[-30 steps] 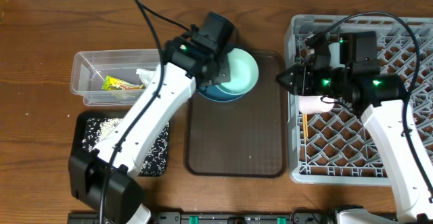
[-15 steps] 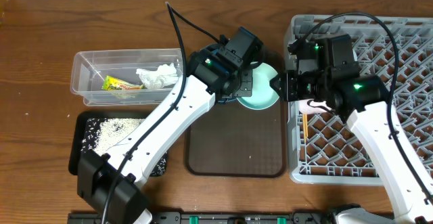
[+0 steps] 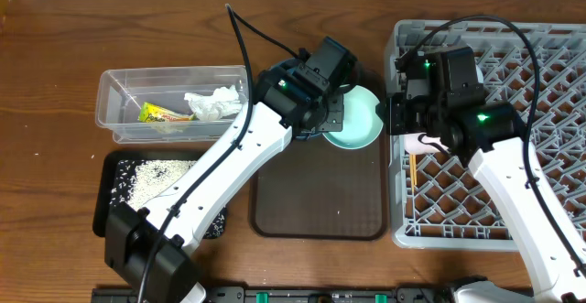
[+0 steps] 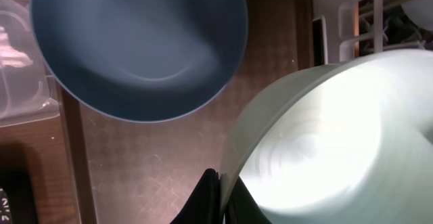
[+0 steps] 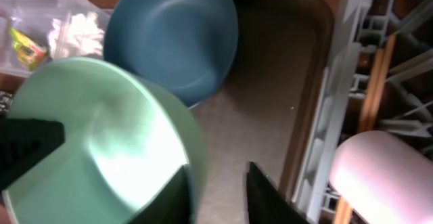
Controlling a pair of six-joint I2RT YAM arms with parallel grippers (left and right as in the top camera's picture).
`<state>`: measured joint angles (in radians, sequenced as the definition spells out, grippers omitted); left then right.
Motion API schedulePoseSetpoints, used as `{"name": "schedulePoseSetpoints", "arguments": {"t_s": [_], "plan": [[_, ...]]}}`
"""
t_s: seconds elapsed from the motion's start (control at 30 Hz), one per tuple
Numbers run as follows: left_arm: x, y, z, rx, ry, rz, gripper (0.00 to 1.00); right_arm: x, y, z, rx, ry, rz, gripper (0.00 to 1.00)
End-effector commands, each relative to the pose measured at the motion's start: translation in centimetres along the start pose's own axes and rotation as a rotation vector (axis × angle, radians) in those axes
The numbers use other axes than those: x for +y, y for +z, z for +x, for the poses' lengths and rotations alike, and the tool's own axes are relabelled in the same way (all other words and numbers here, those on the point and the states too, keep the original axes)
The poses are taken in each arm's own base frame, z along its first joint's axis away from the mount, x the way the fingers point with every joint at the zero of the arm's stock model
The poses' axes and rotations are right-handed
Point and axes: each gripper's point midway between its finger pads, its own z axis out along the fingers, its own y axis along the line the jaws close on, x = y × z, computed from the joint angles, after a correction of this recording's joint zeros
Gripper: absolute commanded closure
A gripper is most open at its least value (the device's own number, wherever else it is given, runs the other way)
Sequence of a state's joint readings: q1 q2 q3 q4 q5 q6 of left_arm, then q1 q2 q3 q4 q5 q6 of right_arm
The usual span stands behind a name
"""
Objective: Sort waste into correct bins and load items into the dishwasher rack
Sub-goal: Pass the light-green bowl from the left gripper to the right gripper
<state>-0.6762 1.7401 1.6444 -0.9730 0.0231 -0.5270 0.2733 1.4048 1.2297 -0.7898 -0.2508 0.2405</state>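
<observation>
My left gripper [image 3: 335, 116] [image 4: 220, 198] is shut on the rim of the pale green bowl [image 3: 359, 120] [image 4: 325, 143] and holds it tilted over the right end of the brown tray, next to the dishwasher rack [image 3: 513, 202]. My right gripper [image 3: 389, 120] [image 5: 220, 197] is open at the bowl's [image 5: 101, 136] opposite rim, with the rim between its fingers. The dark blue bowl [image 4: 142, 41] [image 5: 172, 38] lies on the tray behind the green bowl. The pink cup [image 3: 423, 142] [image 5: 379, 176] and the chopsticks [image 3: 413, 170] [image 5: 375, 82] lie in the rack.
The clear tub [image 3: 119, 111] at the left holds the white tissue [image 3: 212, 104] and the yellow-green wrapper [image 3: 163, 113]. The black tray [image 3: 105, 202] below it holds rice grains [image 3: 151, 170]. The brown tray [image 3: 320, 202] lies between the bins and the rack.
My left gripper has lifted the green bowl off the blue bowl and carried it right, towards the rack. My right gripper is now at the green bowl's rim.
</observation>
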Motion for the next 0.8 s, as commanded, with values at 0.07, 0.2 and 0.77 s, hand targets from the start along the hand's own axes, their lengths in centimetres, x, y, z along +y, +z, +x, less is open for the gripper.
{"name": "schedulePoseSetpoints", "arguments": {"t_s": [0.07, 0.2, 0.77], "plan": [[-0.6, -0.2, 0.2, 0.015, 0.0, 0.04, 0.94, -0.4, -0.3, -0.3, -0.016, -0.006, 0.033, 0.72], [-0.8, -0.2, 0.2, 0.013, 0.001, 0.05, 0.94, -0.6, 0.0, 0.1, -0.005, -0.003, 0.036, 0.78], [-1.9, -0.3, 0.2, 0.023, 0.002, 0.106, 0.94, -0.6, 0.1, 0.1, -0.007, -0.003, 0.035, 0.88]]}}
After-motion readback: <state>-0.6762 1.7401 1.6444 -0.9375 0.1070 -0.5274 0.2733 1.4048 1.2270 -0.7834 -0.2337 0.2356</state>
